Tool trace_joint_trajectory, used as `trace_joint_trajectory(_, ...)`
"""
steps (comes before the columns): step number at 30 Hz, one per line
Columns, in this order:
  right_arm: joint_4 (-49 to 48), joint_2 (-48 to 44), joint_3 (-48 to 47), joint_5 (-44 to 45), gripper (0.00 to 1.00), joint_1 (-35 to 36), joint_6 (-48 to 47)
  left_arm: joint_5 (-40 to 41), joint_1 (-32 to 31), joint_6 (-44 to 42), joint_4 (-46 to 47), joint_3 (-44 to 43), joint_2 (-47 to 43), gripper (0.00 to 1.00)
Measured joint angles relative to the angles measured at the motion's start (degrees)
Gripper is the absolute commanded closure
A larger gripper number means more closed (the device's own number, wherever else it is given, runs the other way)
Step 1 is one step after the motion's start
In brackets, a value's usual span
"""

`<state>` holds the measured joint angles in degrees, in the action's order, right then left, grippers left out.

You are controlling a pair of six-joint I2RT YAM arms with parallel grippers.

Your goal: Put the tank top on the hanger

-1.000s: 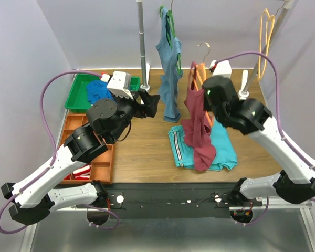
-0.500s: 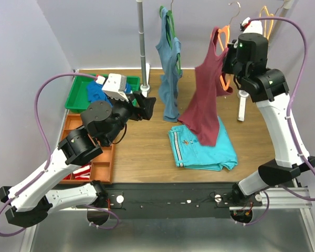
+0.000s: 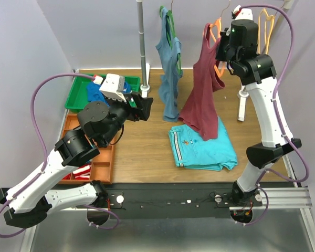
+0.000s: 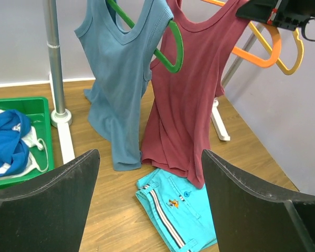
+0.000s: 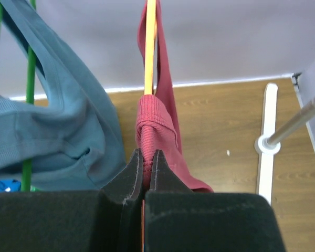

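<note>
The maroon tank top (image 3: pixel 203 89) hangs on the bright orange hanger (image 3: pixel 216 30), held high at the back right. Its hem drapes just over the turquoise garment. My right gripper (image 3: pixel 227 48) is shut on the hanger's arm with the maroon strap wrapped over it. In the right wrist view the jaws (image 5: pixel 146 157) pinch the strap (image 5: pixel 156 122) and the orange bar (image 5: pixel 150 47). My left gripper (image 3: pixel 145 104) is open and empty to the left. From the left wrist view (image 4: pixel 149 163) it faces the tank top (image 4: pixel 191 105) and hanger (image 4: pixel 257 50).
A grey-blue tank top on a green hanger (image 3: pixel 169 63) hangs just left of the maroon one, by a steel pole (image 3: pixel 142 42). A folded turquoise garment (image 3: pixel 205 149) lies below. A paler hanger (image 3: pixel 266 26) hangs back right above a white stand foot (image 3: pixel 242 105). A green tray (image 3: pixel 76 97) and an orange organiser (image 3: pixel 102 163) stand left.
My right arm has lifted the hanger and tank top from low over the turquoise garment up and back toward the rail. The left arm has hardly moved.
</note>
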<state>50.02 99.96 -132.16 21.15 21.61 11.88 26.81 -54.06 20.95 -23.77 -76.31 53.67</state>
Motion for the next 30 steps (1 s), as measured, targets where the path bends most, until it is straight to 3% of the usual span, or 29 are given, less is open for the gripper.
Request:
trace_joint_trajectory(20, -2.2, 3.0, -4.6, -4.2, 0.99, -1.0, -3.0, 0.7, 0.0, -1.5, -1.9, -1.7, 0.3, 0.14)
trace_joint_trajectory(30, -5.9, 0.2, 4.6, -7.8, 0.99, -1.0, -2.4, 1.0, 0.0, -2.4, -1.9, -1.6, 0.1, 0.13)
